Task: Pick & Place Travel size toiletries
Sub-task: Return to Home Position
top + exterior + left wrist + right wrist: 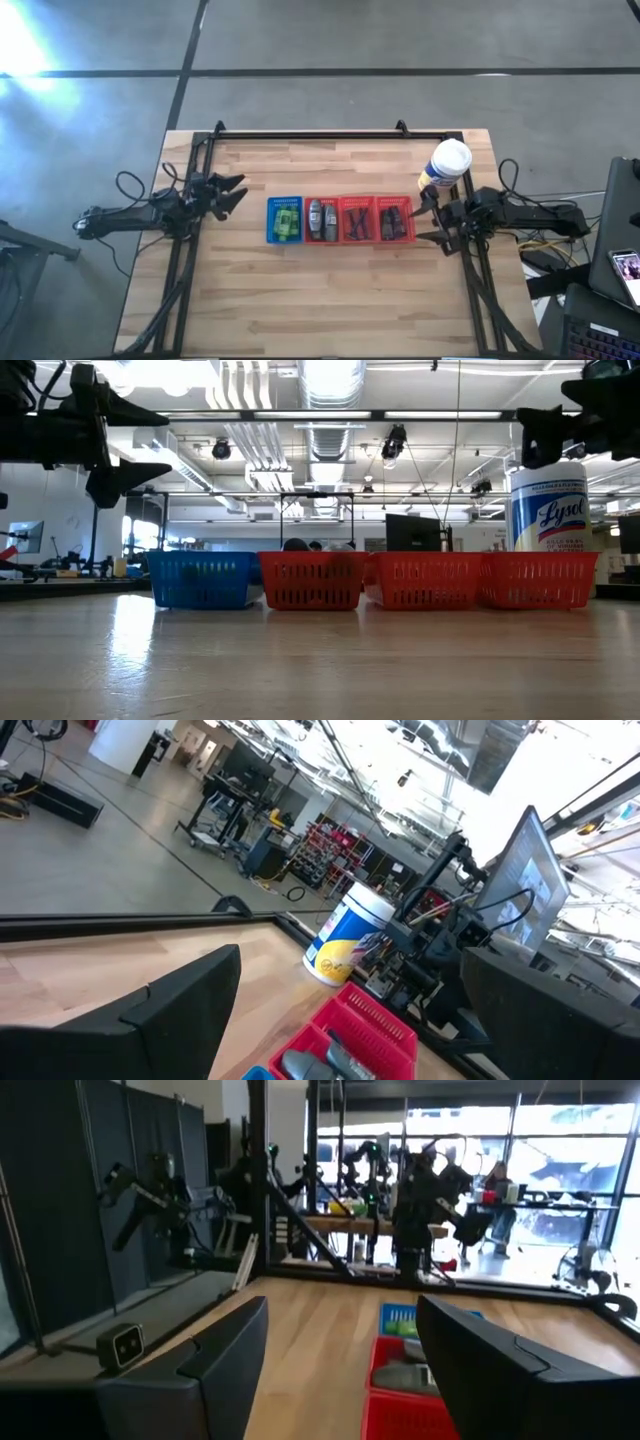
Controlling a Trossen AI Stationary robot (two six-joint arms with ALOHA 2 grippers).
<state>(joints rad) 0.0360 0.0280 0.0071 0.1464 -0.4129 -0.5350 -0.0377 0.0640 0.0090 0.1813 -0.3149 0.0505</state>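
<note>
Four small baskets stand in a row at the table's middle. The blue basket [285, 219] holds bright green little bottles [288, 221]. The red basket [321, 220] beside it holds grey oval sticks [316, 218]. The two other red baskets hold dark items [357, 222] and dark tubes [393, 221]. My left gripper [237, 195] hovers open above the table, left of the blue basket. My right gripper [429, 220] hovers open just right of the rightmost red basket [394, 221]. Neither touches anything.
A large white-and-yellow canister [446, 166] stands upright near the table's far right corner, close behind my right arm. A black rail [330, 134] runs along the far edge. Bare wood [320, 300] stretches along the near half of the table.
</note>
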